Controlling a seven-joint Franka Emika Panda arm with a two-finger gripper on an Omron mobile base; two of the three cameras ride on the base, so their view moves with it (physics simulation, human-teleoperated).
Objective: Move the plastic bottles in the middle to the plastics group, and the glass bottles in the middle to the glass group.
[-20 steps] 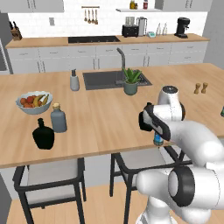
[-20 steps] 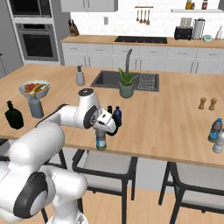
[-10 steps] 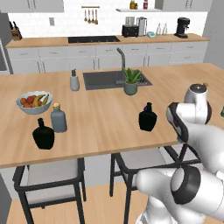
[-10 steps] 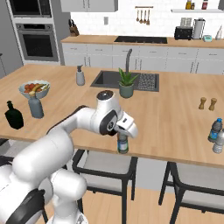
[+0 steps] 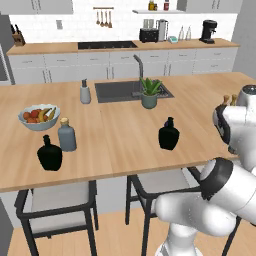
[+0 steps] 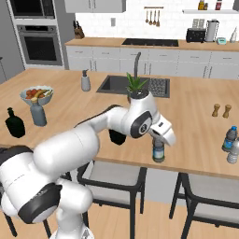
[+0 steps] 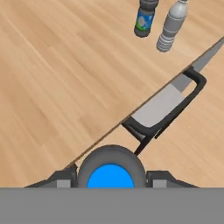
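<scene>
Standing on the tabletop (image 5: 125,135) in the left base view, the black squarish glass bottle (image 5: 169,134) sits just in front of a mostly hidden dark blue bottle near the front edge, well apart from the glass group at the left end. That group comprises a round black flask (image 5: 49,153) and a taller grey-blue corked bottle (image 5: 66,135), just beside each other, with a fruit bowl (image 5: 38,116) behind them. A grey soap dispenser (image 5: 85,92) stands beside the sink (image 5: 125,91), and a potted plant (image 5: 149,93) stands at the sink's front right corner. The arm's white body occupies the right edge.

In the right base view, the arm reaches across the tabletop's front edge, and the end effector (image 6: 159,142) sits over the top of the clear plastic bottle (image 6: 158,151). This bottle is upright, its base at or just above the tabletop near the front edge; which cannot be told. The plastics group (image 6: 231,142) stands at the far right, well apart. Salt and pepper shakers (image 6: 221,110) stand further back.

In the hand view, the bottle's blue cap (image 7: 110,176) lies between the finger tips, which close against its sides, so the end effector is clamped on the clear plastic bottle. Two bottles of the plastics group appear at the top, and a dark stool (image 7: 168,107) shows below the tabletop edge.
</scene>
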